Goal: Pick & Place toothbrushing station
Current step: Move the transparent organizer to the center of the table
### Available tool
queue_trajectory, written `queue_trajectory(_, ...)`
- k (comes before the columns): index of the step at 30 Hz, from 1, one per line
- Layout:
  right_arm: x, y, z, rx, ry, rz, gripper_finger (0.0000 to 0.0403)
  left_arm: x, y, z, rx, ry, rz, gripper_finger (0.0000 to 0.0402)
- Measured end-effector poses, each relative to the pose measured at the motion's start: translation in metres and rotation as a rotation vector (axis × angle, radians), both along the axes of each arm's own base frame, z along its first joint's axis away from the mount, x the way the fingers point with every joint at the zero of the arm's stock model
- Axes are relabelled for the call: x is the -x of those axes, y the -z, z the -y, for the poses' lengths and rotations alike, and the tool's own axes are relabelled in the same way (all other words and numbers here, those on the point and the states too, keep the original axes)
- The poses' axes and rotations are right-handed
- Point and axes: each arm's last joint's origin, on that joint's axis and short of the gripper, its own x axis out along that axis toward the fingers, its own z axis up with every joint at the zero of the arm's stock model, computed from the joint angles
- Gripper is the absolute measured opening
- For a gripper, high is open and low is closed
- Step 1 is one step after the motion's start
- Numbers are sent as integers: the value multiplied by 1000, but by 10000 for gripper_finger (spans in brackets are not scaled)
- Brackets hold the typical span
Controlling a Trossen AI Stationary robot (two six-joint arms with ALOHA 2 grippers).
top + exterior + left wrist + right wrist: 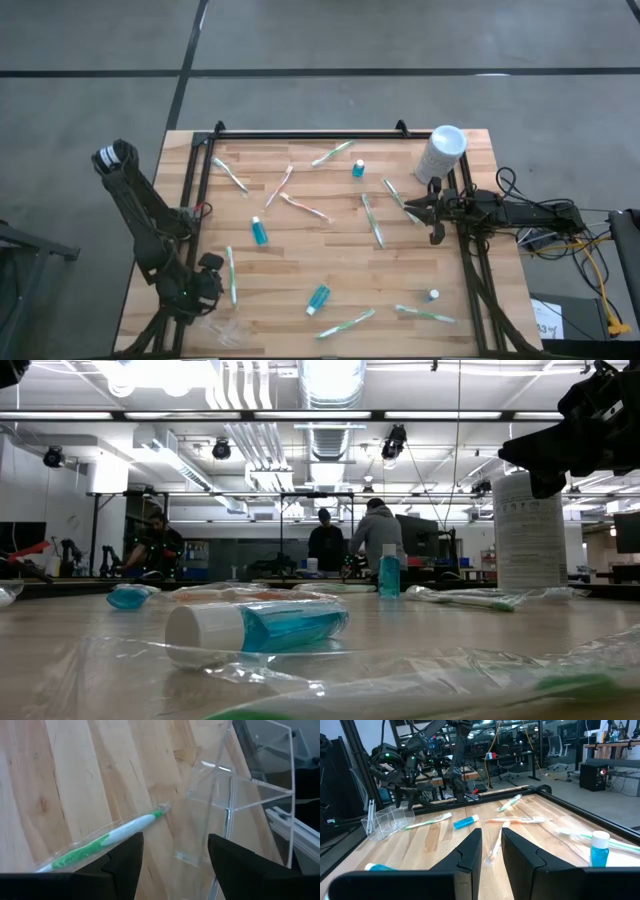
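Note:
My left gripper (pixel 210 285) hangs open over the table's near left corner, pointing steeply down. Its fingers (pixel 127 855) stand between a wrapped green-and-white toothbrush (pixel 112 836) lying flat on the wood and a clear acrylic holder (pixel 237 795) standing on the table. From above, the toothbrush (pixel 231 275) lies just right of the gripper and the holder (pixel 226 330) sits at the near edge. My right gripper (pixel 420 208) rests level at the table's right side, a narrow gap between its fingers, with nothing in it.
Several more wrapped toothbrushes lie scattered over the wood. Blue tubes (pixel 259 231) (pixel 318 298) and a small blue bottle (pixel 358 169) lie among them. A white canister (pixel 441 152) stands at the far right corner. A black frame rail (pixel 300 135) edges the table.

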Motion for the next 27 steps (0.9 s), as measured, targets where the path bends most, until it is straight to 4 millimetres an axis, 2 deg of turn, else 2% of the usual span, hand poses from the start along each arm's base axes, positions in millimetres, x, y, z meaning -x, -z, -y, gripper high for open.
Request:
queue_trajectory(9,0,0,0,0,0,0,68,-6,12,13,-19,11,-3,218)
queue_trajectory(19,0,0,0,0,0,0,68,-8,15,15,-18,-29,-13,145)
queue_trajectory(27,0,0,0,0,0,0,68,-8,13,12,-23,-65,5,104)
